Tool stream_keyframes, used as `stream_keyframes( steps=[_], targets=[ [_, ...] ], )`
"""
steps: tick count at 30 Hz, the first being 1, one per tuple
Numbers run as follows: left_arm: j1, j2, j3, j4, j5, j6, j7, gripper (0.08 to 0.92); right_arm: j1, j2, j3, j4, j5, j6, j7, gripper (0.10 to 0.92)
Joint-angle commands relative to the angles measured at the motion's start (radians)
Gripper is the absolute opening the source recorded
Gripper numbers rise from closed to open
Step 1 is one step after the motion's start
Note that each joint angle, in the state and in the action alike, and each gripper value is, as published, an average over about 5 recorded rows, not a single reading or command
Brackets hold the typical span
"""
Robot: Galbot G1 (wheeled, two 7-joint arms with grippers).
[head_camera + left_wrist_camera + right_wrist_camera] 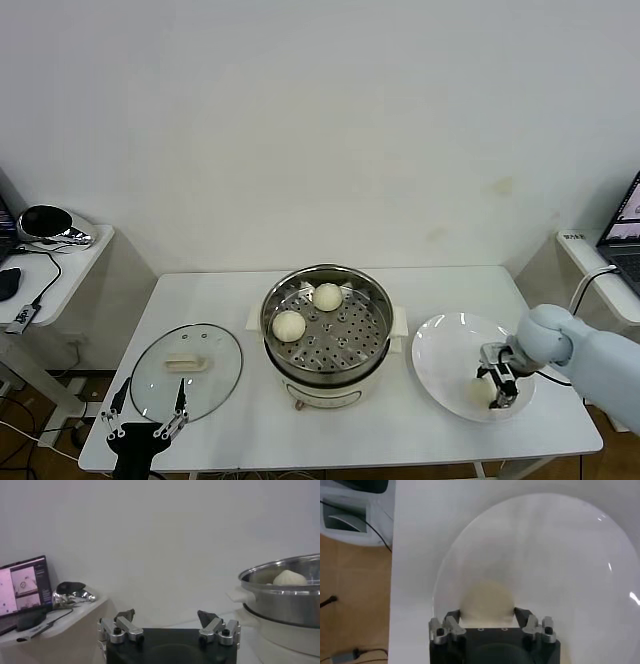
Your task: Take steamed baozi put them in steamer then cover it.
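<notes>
Two baozi [289, 325] in the steamer [375, 368], right gripper [497, 390] over a third on the plate [440, 355], left gripper [167, 620] spread wide beside the steamer [280, 597], right fingers [452, 620] closing around the baozi.

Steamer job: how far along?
Done: two baozi sit on the steamer tray. In hand: right gripper straddles a bun on the plate. Left: loading that bun, then the lid by the idle left gripper.
</notes>
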Motion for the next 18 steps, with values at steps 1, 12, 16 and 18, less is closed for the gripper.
stream_keyframes(
  steps=[1, 12, 16, 18],
  targets=[
    [0.0, 0.0, 0.0, 0.0, 0.0, -0.001, -0.002, 0.823, 0.039, 0.001, -0.006, -0.009, 0.013, 0.001, -0.013, 0.582],
    [0.0, 0.008, -0.004, -0.005, -0.006, -0.004, -0.003, 0.823, 0.401, -0.051, -0.083, 0.01, 0.145, 0.019, -0.141, 0.56],
    [-0.005, 0.011, 0.004, 0.002, -0.006, -0.007, -0.004, 0.823, 0.563, -0.013, -0.099, -0.012, 0.219, 0.033, -0.196, 0.56],
    [-0.008, 0.012, 0.007, 0.004, -0.006, -0.008, -0.005, 0.823, 0.648, 0.025, -0.129, -0.02, 0.26, 0.042, -0.208, 0.56]
  ],
)
